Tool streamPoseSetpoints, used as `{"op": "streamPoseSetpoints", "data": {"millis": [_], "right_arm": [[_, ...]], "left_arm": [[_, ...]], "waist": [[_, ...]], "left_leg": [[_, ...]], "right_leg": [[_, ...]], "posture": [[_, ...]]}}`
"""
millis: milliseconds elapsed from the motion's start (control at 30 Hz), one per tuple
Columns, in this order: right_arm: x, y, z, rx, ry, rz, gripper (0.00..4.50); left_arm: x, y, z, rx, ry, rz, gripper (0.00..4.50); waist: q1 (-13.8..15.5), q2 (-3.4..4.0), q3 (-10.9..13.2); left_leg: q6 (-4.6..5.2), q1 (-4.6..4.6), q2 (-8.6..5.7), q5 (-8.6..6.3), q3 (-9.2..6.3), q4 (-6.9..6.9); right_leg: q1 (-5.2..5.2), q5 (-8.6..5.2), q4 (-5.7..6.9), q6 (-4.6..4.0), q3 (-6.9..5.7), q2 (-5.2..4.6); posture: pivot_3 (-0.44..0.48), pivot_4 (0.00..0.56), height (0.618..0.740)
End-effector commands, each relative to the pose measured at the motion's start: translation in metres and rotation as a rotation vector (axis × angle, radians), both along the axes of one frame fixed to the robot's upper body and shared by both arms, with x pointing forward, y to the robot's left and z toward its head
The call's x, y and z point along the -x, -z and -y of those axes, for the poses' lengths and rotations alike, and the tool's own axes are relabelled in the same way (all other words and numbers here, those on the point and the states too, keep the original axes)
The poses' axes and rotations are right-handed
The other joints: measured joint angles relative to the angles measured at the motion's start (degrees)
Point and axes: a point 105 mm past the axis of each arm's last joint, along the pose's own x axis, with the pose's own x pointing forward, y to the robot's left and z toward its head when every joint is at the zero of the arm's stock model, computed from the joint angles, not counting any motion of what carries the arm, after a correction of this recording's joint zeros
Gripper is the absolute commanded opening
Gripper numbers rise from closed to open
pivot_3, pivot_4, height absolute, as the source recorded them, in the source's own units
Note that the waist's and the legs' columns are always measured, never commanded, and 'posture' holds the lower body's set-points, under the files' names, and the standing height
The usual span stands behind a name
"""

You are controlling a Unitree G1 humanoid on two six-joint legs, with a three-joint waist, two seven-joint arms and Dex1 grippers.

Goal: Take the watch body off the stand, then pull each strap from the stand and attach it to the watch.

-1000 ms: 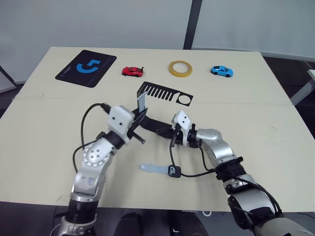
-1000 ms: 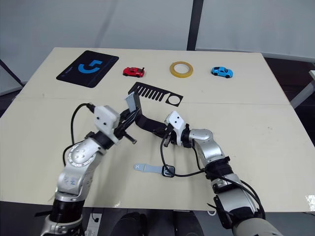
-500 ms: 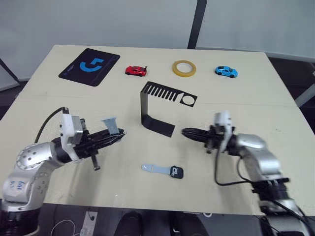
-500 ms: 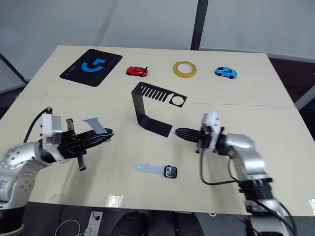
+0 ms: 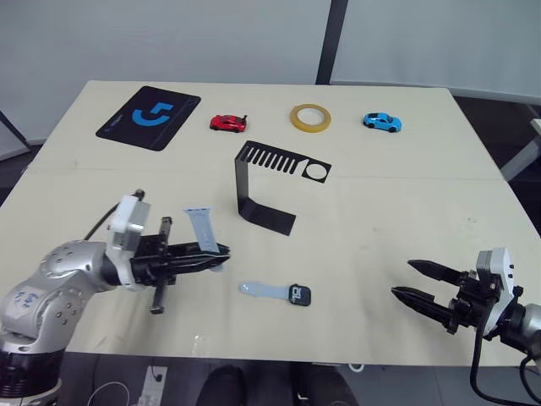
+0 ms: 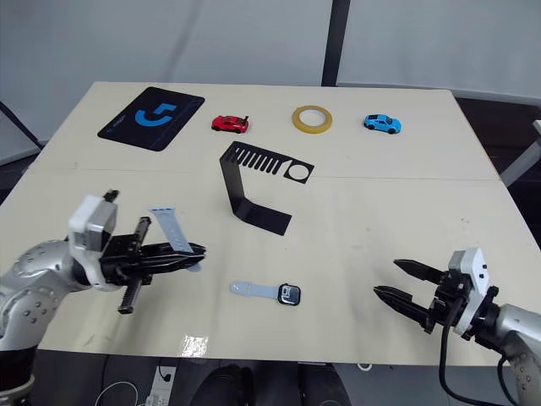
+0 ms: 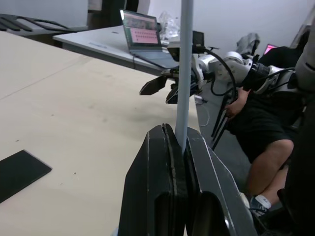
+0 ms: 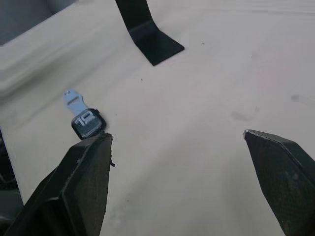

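On the left, the left gripper pinches one strap above the table. Centre: the empty stand, with the watch body wearing the other strap nearer the front edge. Right gripper gapes wide.

Stand: thin matt black metal. Strap: smooth pale rubbery. Table: matt beige laminate.

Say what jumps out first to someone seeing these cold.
The left claw, shut on a pale strap that sticks up from it, near the table's front-left. In front of the black stand at mid-table lies the watch body with the other strap already on it. The right claw hangs open at front right.
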Motion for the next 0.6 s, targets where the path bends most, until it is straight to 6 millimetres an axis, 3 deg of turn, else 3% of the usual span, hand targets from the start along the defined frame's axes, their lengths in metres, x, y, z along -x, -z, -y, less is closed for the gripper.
{"op": "streamPoseSetpoints", "data": {"millis": [33, 100, 267, 400, 600], "right_arm": [[0.006, -0.025, -0.039, -0.156, -0.108, -0.004, 4.45], [0.003, -0.038, -0.064, -0.252, -0.174, -0.012, 4.45], [-0.006, -0.06, -0.101, -0.384, -0.253, 0.004, 4.45], [-0.015, -0.077, -0.115, -0.483, -0.275, 0.001, 4.45], [-0.017, -0.079, -0.127, -0.475, -0.315, -0.019, 4.45]], "left_arm": [[0.0, -0.006, 0.019, 0.032, 0.082, -0.018, 0.0], [-0.002, -0.005, 0.031, 0.04, 0.133, -0.038, 0.0], [-0.012, -0.003, 0.057, 0.075, 0.174, -0.039, 0.0], [-0.013, 0.001, 0.069, 0.084, 0.202, -0.067, 0.0], [-0.011, 0.01, 0.075, 0.055, 0.241, -0.088, 0.0]], "waist": [[0.0, 0.0, 0.0], [-0.3, -0.02, 0.0], [0.0, -0.03, 0.0], [0.0, -0.04, 0.0], [0.0, -0.04, 0.0]], "left_leg": [[0.0, -0.01, -0.01, 0.0, 0.0, 0.0], [-0.01, -0.01, 0.0, 0.01, 0.0, 0.03], [-0.07, -0.04, -0.02, 0.05, -0.05, 0.06], [-0.04, -0.18, -0.03, 0.06, -0.05, 0.2], [-0.01, -0.19, -0.02, 0.07, -0.05, 0.2]], "right_leg": [[0.0, 0.01, 0.02, 0.01, 0.01, 0.0], [-0.01, 0.01, 0.06, 0.02, 0.02, 0.01], [-0.09, 0.01, 0.1, 0.02, 0.02, 0.11], [-0.16, 0.02, 0.13, 0.04, 0.02, 0.1], [-0.17, 0.02, 0.25, 0.04, 0.02, 0.09]], "posture": [[0.0, 0.15, 0.74], [0.0, 0.15, 0.74], [0.0, 0.15, 0.74], [0.0, 0.15, 0.74], [0.0, 0.15, 0.74]]}}
